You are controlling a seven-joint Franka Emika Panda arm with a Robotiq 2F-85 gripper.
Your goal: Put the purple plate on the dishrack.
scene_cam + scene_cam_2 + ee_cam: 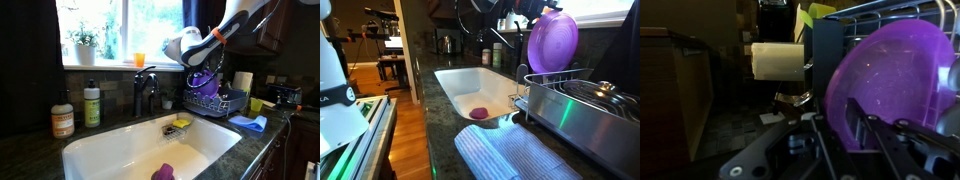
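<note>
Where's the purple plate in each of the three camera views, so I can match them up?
Exterior view: purple plate right of centre, at the rack, below the arm.
Exterior view: purple plate upper right, upright above the rack.
Wrist view: purple plate fills the right half.
Shared landmark: the wire dishrack.

Glossy purple plate, dark bluish-grey dishrack — yellow sponge, white sink.

The Panda arm slants down from the upper right in an exterior view. Its white wrist is bent so that the gripper points nearly sideways. In the wrist view the black fingers stand close together, opening around the rim of the purple plate.
</note>
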